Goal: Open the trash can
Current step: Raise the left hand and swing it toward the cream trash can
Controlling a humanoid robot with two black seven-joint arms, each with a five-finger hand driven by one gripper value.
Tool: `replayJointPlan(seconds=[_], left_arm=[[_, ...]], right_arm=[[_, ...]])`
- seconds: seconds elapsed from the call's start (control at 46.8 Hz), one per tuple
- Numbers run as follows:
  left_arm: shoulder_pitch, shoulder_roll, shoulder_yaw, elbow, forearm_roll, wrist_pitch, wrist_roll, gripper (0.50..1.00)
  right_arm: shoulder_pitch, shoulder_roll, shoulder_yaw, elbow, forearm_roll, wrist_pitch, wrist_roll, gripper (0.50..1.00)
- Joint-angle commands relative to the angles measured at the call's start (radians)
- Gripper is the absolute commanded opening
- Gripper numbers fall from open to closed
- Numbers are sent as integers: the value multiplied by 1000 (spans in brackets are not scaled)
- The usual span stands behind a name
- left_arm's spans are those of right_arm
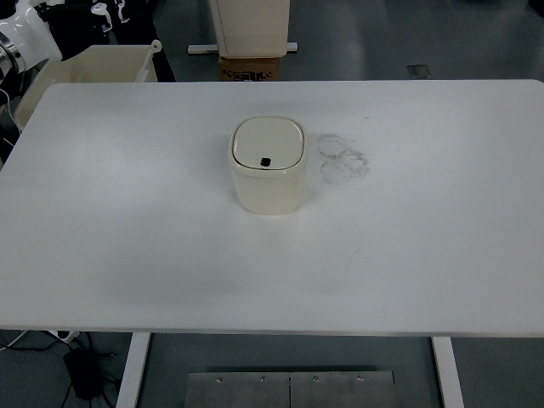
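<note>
A small cream trash can (268, 166) with rounded corners stands upright near the middle of the white table (170, 255). Its lid (269, 143) lies flat and closed, with a small black button (265, 161) near its front edge. One robot hand shows partly at the top left corner of the top view.
Faint grey ring marks (343, 156) stain the table just right of the can. A cream bin (93, 66) stands off the table's far left corner beside white machine parts (25, 38). A cardboard box (251, 68) and a white stand sit behind the far edge.
</note>
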Motion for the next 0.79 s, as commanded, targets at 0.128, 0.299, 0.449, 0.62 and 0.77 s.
replayJointPlan(seconds=[0.128,0.299,0.449,0.62,0.77], left_arm=[[-107,4,122,-26,2,-78,0,1000],[-164,-11,201,-52,63,-120,0,1000],[-171,-28,204,-86,242,-117,2,1000],[-176,-41,217,-140,382,-126,12,1000],[-188,-65,217,-166,471,-141,49,1000]], right_arm=[[0,0,0,0,0,0,0,993],[0,0,0,0,0,0,1,993],[0,0,0,0,0,0,0,993],[0,0,0,0,0,0,1,993],[0,0,0,0,0,0,0,993]])
